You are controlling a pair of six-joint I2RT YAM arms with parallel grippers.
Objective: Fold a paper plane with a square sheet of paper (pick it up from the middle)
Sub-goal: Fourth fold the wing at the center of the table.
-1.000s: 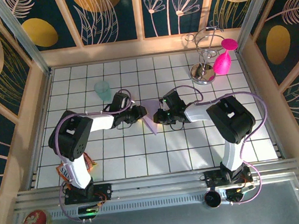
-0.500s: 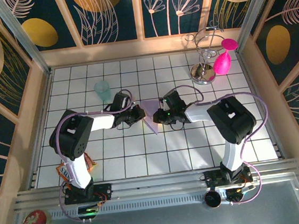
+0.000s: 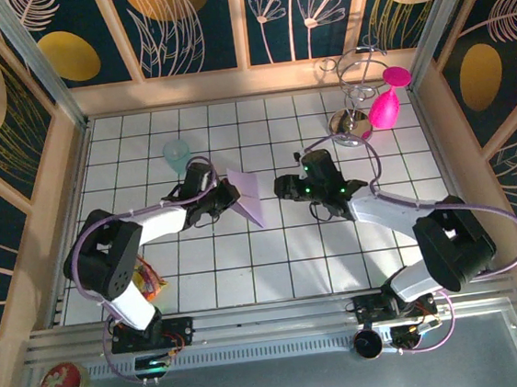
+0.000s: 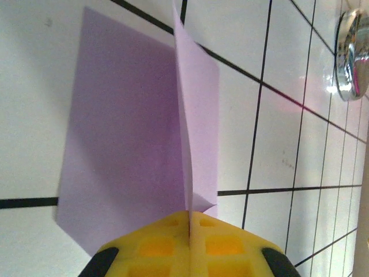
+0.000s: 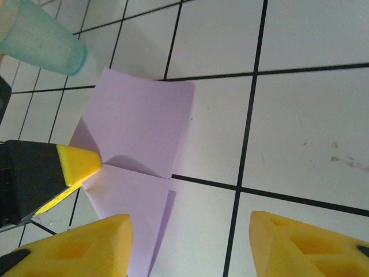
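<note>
Currently one creased square sheet of paper [image 3: 248,196] lies mid table [image 3: 248,268], its raised fold pinched by the left gripper [image 4: 189,222]; the right gripper [image 3: 284,188] gapes empty beside it; one teal cup [image 3: 177,154] stands near.

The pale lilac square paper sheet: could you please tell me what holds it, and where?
The left pincer grips the pale lilac paper sheet by its raised middle fold, at one edge.

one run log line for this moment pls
left gripper: shut on square sheet of paper | right gripper: open, off the paper | paper: creased
</note>
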